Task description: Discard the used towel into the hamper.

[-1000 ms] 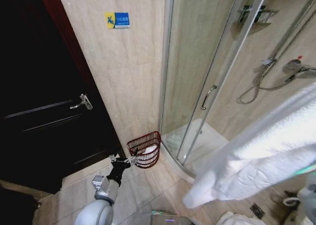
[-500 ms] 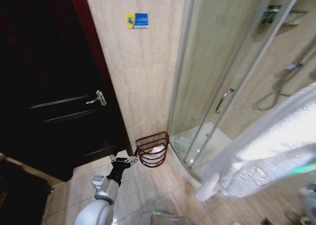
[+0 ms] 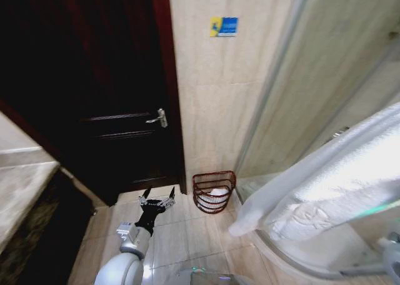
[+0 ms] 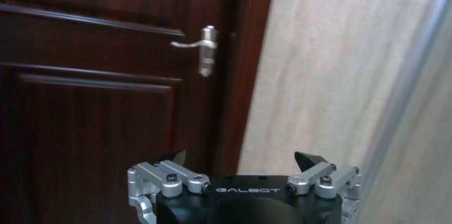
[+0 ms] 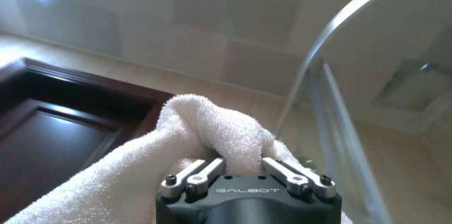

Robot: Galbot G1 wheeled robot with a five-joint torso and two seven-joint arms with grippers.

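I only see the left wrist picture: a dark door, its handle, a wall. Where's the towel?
Observer: The right gripper is shut on the white towel, up on the robot's right.
Operator: Is there a basket anywhere?
Observer: Yes, the hamper stands on the floor by the tiled wall, just right of the door.
Operator: Is it empty?
Observer: No, something white lies inside it.
Operator: Is my gripper touching it?
Observer: No, the left gripper is open, low and left of the hamper, apart from it.

Dark wooden door (image 3: 94, 97), beige tiled wall (image 3: 212, 91), glass shower enclosure (image 3: 325, 72).
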